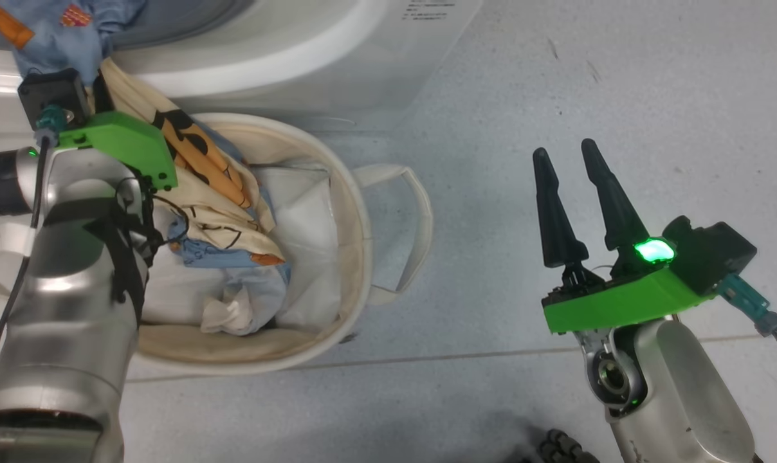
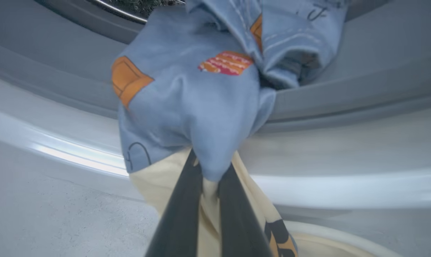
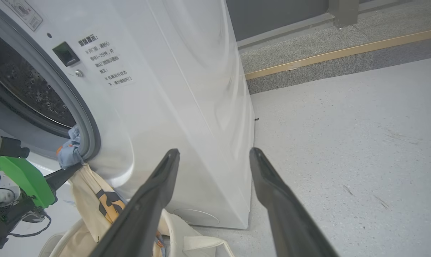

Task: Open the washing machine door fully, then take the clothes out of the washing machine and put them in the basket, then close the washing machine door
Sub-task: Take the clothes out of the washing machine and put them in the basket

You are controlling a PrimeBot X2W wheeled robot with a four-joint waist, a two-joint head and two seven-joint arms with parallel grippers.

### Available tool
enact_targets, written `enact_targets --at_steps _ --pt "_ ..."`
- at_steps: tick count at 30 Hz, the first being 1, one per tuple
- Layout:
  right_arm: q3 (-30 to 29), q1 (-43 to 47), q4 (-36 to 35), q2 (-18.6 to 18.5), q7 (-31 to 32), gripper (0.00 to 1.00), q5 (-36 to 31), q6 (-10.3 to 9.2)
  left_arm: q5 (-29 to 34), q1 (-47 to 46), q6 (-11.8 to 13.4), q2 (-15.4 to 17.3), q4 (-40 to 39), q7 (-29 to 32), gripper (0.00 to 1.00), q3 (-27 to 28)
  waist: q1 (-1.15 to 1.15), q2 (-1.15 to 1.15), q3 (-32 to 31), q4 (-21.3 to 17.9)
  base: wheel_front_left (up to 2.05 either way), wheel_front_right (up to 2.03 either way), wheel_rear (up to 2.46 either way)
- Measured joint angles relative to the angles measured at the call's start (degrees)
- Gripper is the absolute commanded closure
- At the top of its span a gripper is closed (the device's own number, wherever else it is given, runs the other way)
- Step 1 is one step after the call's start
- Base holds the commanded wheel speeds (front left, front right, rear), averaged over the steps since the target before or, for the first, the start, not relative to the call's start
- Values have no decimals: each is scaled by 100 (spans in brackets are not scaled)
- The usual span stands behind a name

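Since the left end effector (image 2: 212,171) is clamped on a fold of the clothes (image 2: 187,107) right at the lip of the washer (image 3: 172,89) mouth, the step in hand looks to be hauling this garment out and over to the basket (image 1: 356,212). The blue part hangs over the grey rim, while its cream part trails down into the basket, which stands on the floor (image 1: 556,77) just in front of the washer. The pull should probably go outward and slightly up, so that the cloth slides off the rubber rim rather than dragging under it. It should also go slowly enough that the pinched fold does not slip. Once the blue part is clear of the mouth, the arm need only swing over the middle of the basket and let go low, lest a sleeve end up draped over the soft wall. The right end effector (image 1: 563,149) hovers over bare floor to the basket's right, fingers spread wide and holding nothing; it is well placed to stay out of the way.

By count: one washer, one basket with one looped handle (image 1: 395,231) showing, two end effectors. One garment is in the grip; more blue and cream cloth lies in the basket, but how many pieces I cannot tell.
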Motion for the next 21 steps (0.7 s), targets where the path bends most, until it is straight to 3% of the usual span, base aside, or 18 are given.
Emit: enact_targets --at_steps 5,11,16,21 --pt "-14 3 32 -1 0 0 -74 0 1 316 -127 -21 -503 -1 100 -18 0 0 -160 102 0 0 0" --pt "-10 44 11 -1 -1 0 -96 0 15 1419 -293 -37 -1658 -7 100 -22 0 0 -505 265 0 0 0" --pt "-20 203 71 -1 -1 0 -147 0 212 2298 -353 -53 -2564 -8 100 -225 0 0 -812 418 0 0 0" --pt "-23 330 147 -2 0 0 -188 0 367 2887 -452 -133 -2980 -8 100 -536 0 0 -1061 570 0 0 0"
